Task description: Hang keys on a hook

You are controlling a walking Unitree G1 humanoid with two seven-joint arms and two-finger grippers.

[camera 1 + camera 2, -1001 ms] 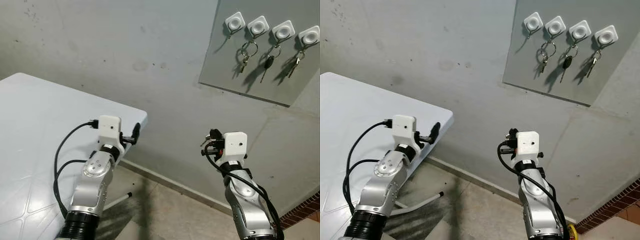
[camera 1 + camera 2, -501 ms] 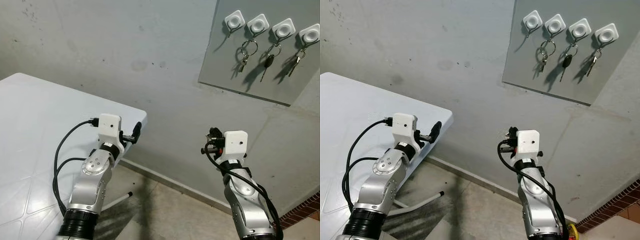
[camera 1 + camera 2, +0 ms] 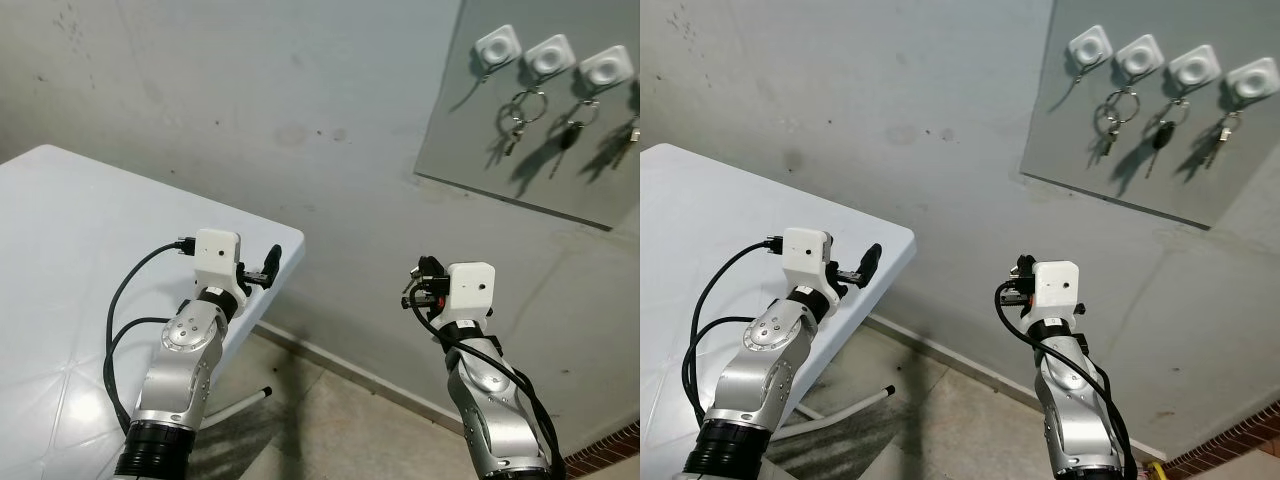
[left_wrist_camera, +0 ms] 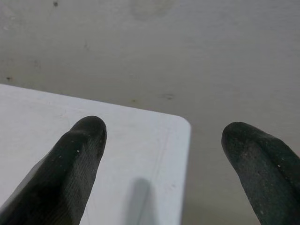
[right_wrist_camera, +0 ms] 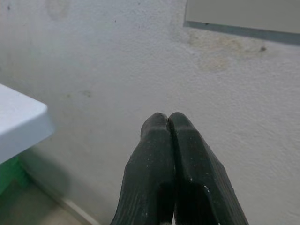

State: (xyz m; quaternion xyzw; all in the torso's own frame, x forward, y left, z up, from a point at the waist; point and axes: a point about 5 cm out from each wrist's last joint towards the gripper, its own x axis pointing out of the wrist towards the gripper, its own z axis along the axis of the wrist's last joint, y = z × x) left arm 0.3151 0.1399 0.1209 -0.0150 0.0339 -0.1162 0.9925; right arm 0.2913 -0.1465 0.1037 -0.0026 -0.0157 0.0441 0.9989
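Seeing free hook (image 3: 1089,46) up-right of right claw (image 5: 168,123); closer arm, pinched shut, holding keys; left claw (image 4: 164,145) wide open, empty.

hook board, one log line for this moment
hook board: three hooks hold keys, leftmost hook bare | left hand: open over table | right hand: shut, holding keys

silver arms (image 3: 185,360), black cables (white wrist boxes)
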